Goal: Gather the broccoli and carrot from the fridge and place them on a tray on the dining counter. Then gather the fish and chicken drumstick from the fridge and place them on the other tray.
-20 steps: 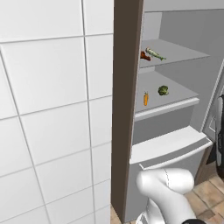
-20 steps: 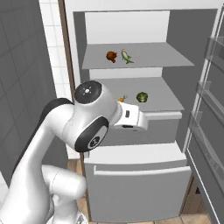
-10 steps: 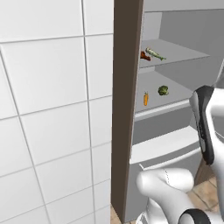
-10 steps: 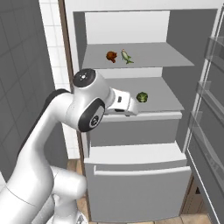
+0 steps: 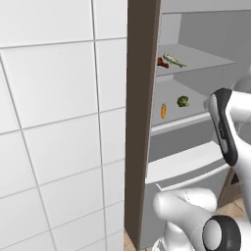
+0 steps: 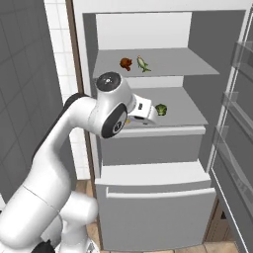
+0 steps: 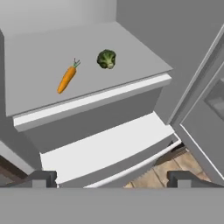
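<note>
No readable text, labels, brands, numbers or signs anywhere, fridge (image 6: 148, 148) shelves and walls plain grey, white wall tiles (image 5: 54, 122) beside the fridge unmarked, robot arm casing blank white

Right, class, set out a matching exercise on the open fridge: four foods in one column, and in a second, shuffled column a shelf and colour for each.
Things:
1. carrot
2. broccoli
3. fish
4. chicken drumstick

Places and colours:
A. upper shelf, brown-red
B. lower shelf, green
C. upper shelf, pale greenish
D. lower shelf, orange

Pairs: 1-D, 2-B, 3-C, 4-A
</note>
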